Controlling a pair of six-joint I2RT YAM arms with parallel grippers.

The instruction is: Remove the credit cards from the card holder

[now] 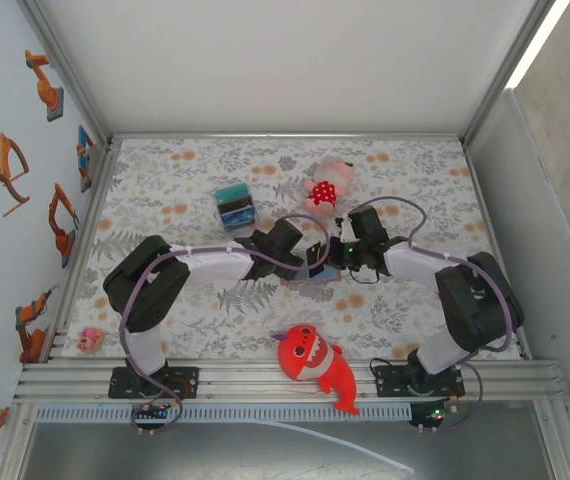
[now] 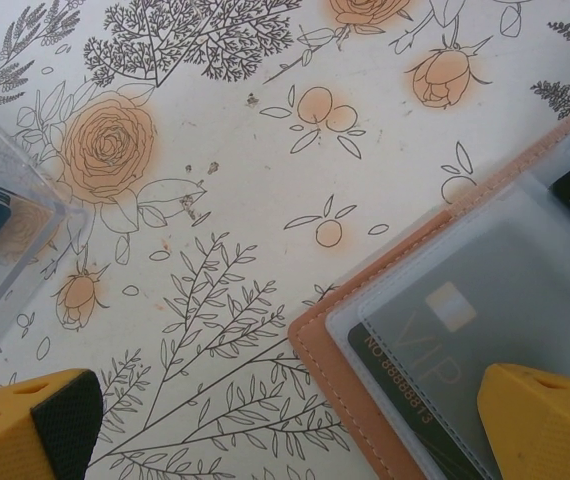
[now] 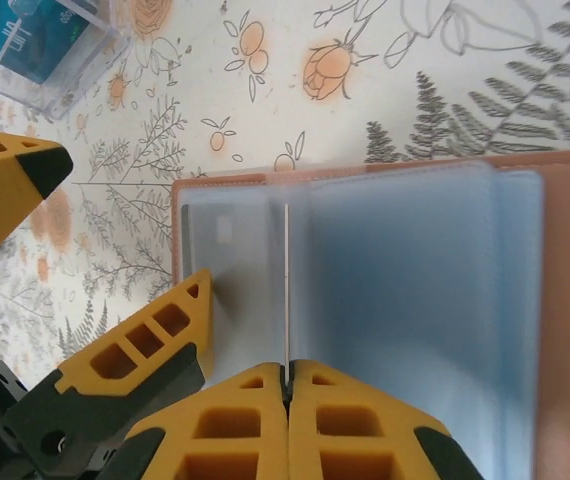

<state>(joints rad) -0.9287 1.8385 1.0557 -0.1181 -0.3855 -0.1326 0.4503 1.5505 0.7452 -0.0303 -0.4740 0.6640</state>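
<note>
Clutter on floral counter [image 1: 415, 180]: clear box [image 1: 233, 207] of teal cards behind left, pink plush [image 1: 325, 183] behind, red shark plush [image 1: 310, 362] at near edge. All well apart from card holder [image 3: 555, 300] at counter centre, largely covered by both hands in top view. Holder lies open, inside up, spread running left to right in right wrist view. Grey card [image 2: 435, 340] in clear sleeve. Left hand [image 2: 285, 440] spread wide, one finger on holder. Right hand [image 3: 287, 400] clenched on thin upright black card.
</note>
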